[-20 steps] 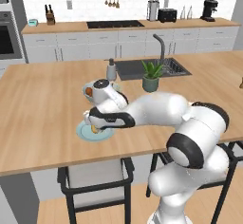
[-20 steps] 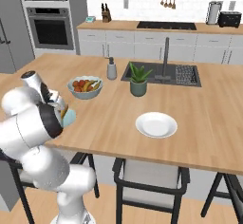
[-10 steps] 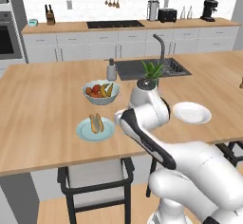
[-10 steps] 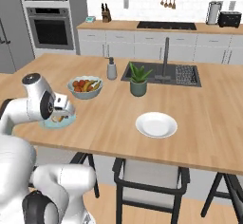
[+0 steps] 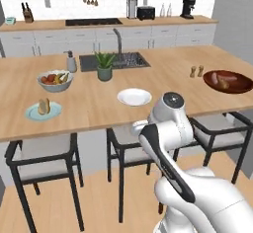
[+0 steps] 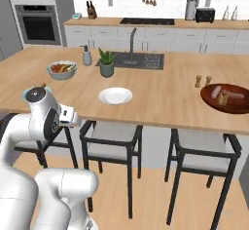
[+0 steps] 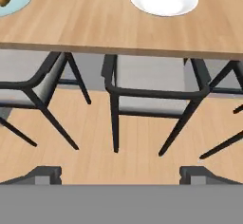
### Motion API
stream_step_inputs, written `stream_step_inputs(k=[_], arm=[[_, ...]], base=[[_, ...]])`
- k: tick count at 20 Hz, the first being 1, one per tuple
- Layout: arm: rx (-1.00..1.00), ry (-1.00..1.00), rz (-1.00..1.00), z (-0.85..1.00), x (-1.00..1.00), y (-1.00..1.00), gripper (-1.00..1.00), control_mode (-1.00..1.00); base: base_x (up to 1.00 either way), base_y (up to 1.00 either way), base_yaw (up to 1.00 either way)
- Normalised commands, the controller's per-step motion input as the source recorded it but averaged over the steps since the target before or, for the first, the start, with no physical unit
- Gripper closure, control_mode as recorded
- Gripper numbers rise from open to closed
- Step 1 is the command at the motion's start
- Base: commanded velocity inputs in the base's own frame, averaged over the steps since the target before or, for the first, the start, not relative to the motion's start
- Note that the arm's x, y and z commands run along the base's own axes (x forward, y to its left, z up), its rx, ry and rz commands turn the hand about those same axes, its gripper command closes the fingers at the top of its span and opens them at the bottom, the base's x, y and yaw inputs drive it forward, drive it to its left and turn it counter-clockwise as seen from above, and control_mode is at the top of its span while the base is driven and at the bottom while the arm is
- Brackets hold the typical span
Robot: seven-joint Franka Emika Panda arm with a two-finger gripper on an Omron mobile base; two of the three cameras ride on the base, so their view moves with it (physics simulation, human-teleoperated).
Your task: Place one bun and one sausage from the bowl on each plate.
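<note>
Wide dark reddish-brown wooden bowl (image 5: 228,81) at counter's right end, sausages inside lying roughly crosswise, plain white round plate (image 5: 134,97) bare, two-finger gripper (image 7: 121,174) spread wide, grasping nothing

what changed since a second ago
The arm pulled back from the blue plate, leaving food on it, and the open gripper now looks at the stools under the counter. The base drove right, bringing the brown bowl into view. The white plate stays bare.
</note>
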Motion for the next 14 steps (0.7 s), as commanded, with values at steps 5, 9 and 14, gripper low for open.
stream_step_inputs(k=[5, 9, 14], arm=[[0.00, 0.00, 0.00, 0.00, 0.00, 0.00, -1.00, 1.00], [0.00, 0.00, 0.00, 0.00, 0.00, 0.00, -1.00, 1.00], [0.00, 0.00, 0.00, 0.00, 0.00, 0.00, -1.00, 1.00]], base=[[-0.41, -1.00, -0.08], [0.02, -1.00, -0.11], [0.17, -1.00, -0.08]])
